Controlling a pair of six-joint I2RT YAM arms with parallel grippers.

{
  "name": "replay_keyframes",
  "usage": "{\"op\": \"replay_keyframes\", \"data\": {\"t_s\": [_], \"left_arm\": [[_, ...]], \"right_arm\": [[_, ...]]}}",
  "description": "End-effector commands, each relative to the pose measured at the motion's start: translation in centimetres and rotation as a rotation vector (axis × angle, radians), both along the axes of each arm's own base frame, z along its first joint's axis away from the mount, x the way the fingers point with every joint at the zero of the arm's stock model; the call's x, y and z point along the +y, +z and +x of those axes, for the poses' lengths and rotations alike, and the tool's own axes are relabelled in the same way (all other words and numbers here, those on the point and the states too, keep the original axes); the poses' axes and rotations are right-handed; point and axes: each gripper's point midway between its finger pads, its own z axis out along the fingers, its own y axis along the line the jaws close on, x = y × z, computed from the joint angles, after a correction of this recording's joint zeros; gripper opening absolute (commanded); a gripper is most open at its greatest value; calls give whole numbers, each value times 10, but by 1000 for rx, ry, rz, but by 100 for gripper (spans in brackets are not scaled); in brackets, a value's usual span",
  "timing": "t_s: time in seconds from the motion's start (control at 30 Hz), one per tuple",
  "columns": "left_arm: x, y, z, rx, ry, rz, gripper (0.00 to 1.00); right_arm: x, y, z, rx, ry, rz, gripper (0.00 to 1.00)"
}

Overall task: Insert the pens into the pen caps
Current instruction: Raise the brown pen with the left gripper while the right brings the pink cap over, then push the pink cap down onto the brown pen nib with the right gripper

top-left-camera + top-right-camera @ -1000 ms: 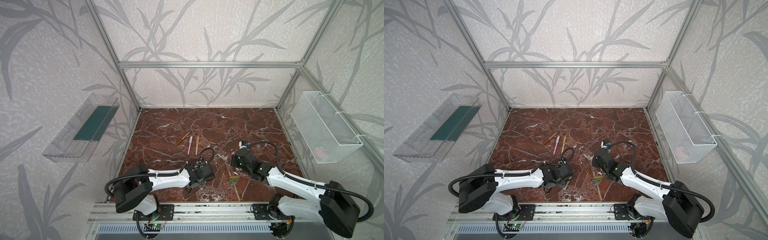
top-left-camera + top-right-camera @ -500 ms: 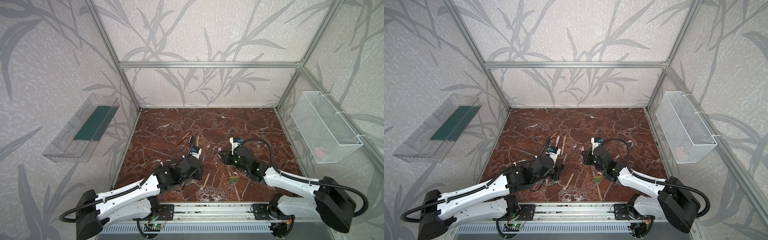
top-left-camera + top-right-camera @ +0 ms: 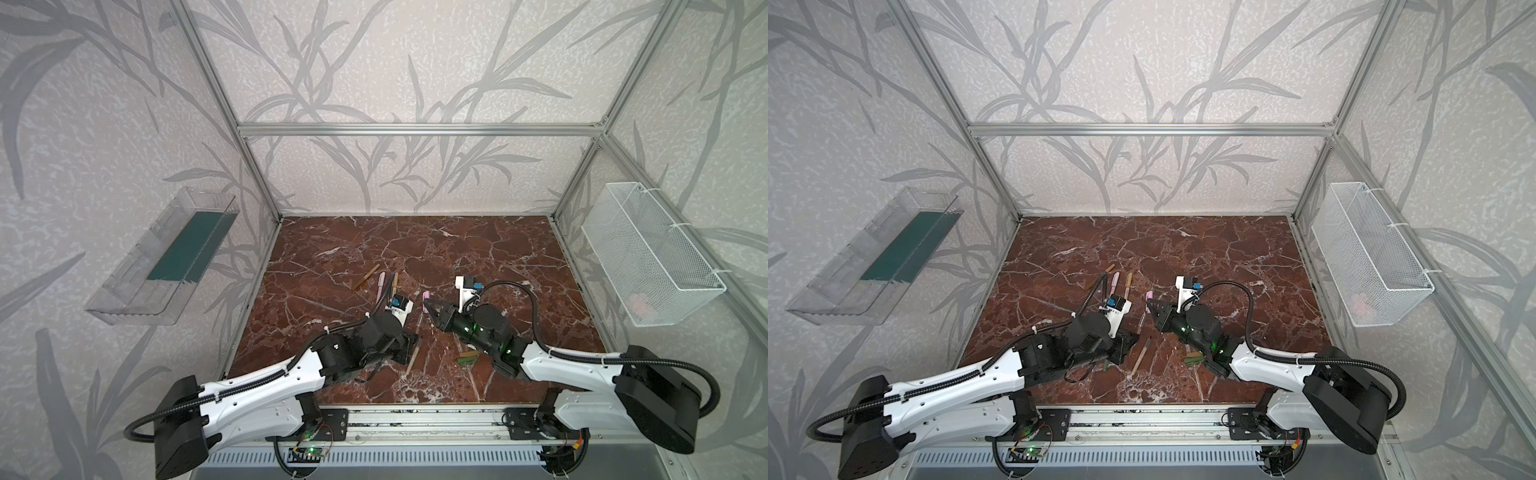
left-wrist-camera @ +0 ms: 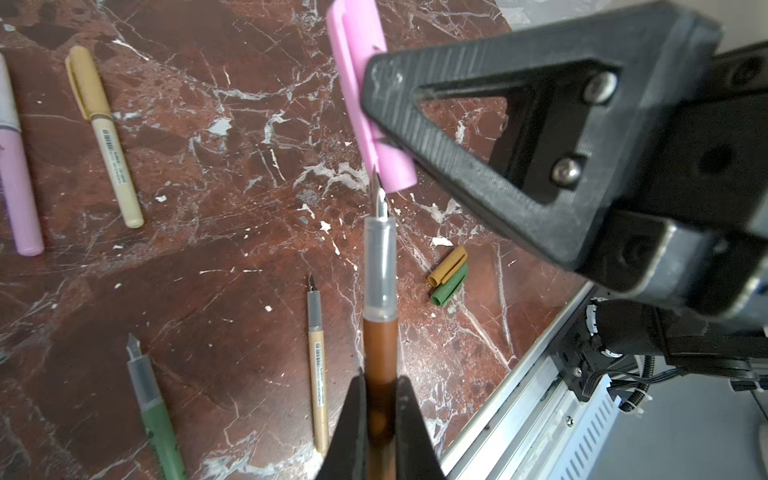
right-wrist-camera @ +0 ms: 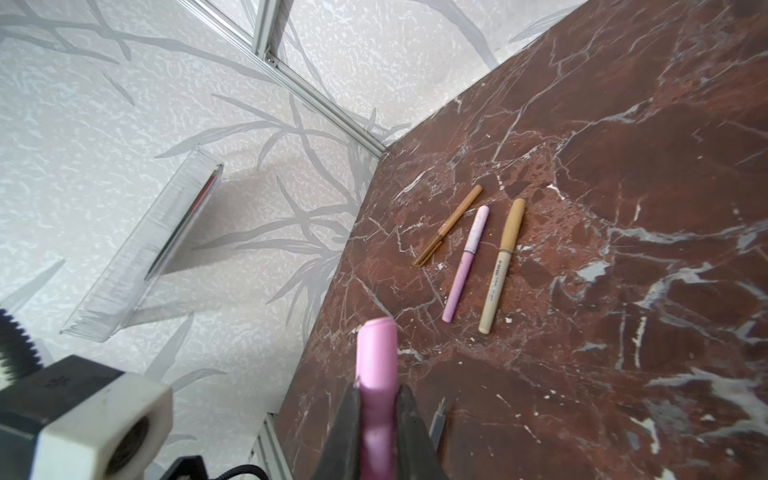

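Observation:
My left gripper [image 4: 380,399] is shut on a brown pen [image 4: 380,332] with a grey neck. Its bare nib sits right at the open mouth of a pink pen cap [image 4: 361,62]. My right gripper [image 5: 376,399] is shut on that pink cap [image 5: 374,361]. In both top views the two grippers meet at mid-table, the left gripper [image 3: 409,345] below the right gripper [image 3: 430,307], with the pink cap [image 3: 1148,296] sticking out of it. An uncapped tan pen [image 4: 318,365] and a green pen [image 4: 153,411] lie on the marble. A gold-tan cap [image 4: 448,266] and a green cap [image 4: 449,286] lie together.
Three capped pens lie side by side farther back: brown [image 5: 449,224], pink [image 5: 465,262] and gold-tan [image 5: 500,266]. A clear tray [image 3: 166,257] hangs on the left wall and a white wire basket [image 3: 648,253] on the right. The aluminium rail [image 3: 415,419] borders the front edge.
My left arm has stretched out from the front edge and carried the brown pen up to mid-table. My right gripper has moved left with the pink cap to meet the nib.

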Motion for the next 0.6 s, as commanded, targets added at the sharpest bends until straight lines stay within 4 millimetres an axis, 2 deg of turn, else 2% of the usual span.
{"op": "replay_keyframes", "data": {"t_s": [0.0,0.2,0.33,0.4,0.57], "left_arm": [[-9,4,-1,-2,-29,-35,0],[-6,5,2,-13,-10,-20,0],[-5,5,3,-16,-8,-11,0],[-6,6,3,-14,-13,-15,0],[-6,6,4,-18,-11,-8,0]], "right_arm": [[0,25,7,-21,-66,71,0],[-2,33,7,-25,-91,86,0],[-6,33,8,-32,-124,62,0],[-8,23,10,-13,-138,28,0],[-3,26,11,-18,-129,38,0]]}}
